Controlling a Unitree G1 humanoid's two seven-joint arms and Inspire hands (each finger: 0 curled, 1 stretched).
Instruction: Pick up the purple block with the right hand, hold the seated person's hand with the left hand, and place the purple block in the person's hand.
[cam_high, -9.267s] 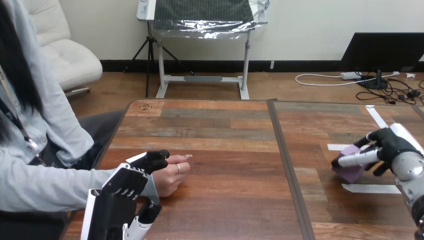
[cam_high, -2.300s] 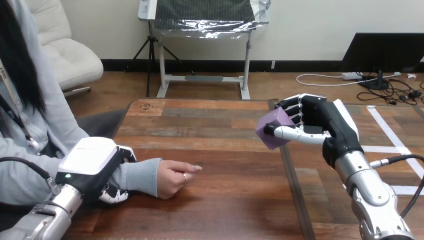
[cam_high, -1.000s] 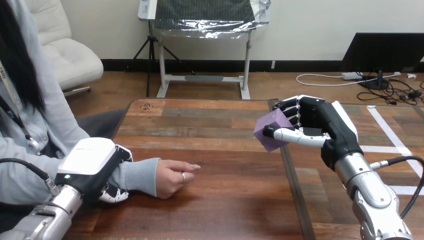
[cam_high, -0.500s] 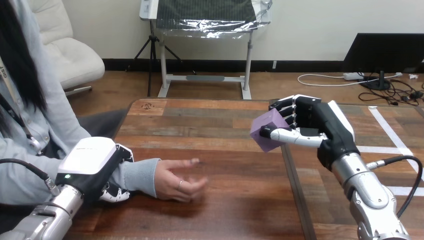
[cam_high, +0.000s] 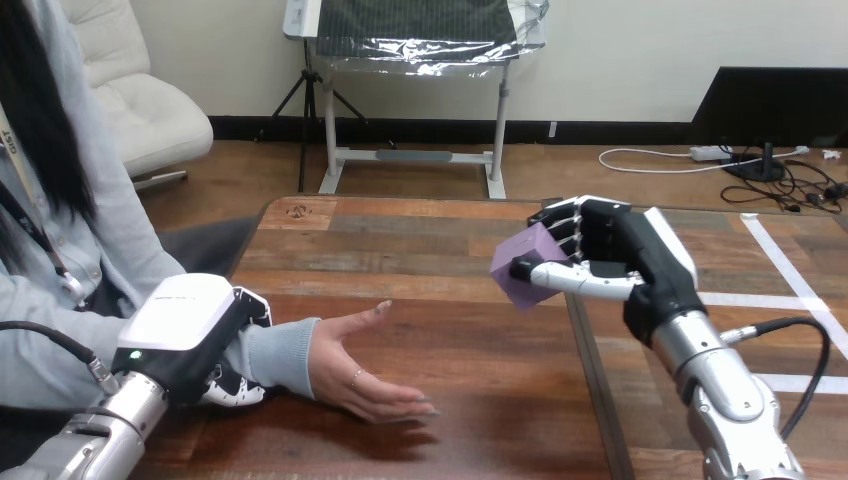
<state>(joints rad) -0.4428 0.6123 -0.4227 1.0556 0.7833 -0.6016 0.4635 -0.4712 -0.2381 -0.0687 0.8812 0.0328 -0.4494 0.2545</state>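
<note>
Purple block (cam_high: 524, 266) is held clear of the wooden table (cam_high: 440, 250), pinched between the thumb and curled fingers of the right hand (cam_high: 612, 252), whose palm faces nine o'clock. From the block, the person's hand (cam_high: 362, 362) lies at about seven o'clock, well apart. It rests on the table, thumb up, with fingers pointing toward three o'clock. Bare wood lies between block and palm. The left hand (cam_high: 190, 330) sits at nine o'clock of that palm, its fingers (cam_high: 232, 392) curled round the person's wrist (cam_high: 280, 350). A dark seam (cam_high: 592, 380) runs down the table beside the right arm, with white tape strips (cam_high: 790, 382) at three o'clock of it.
</note>
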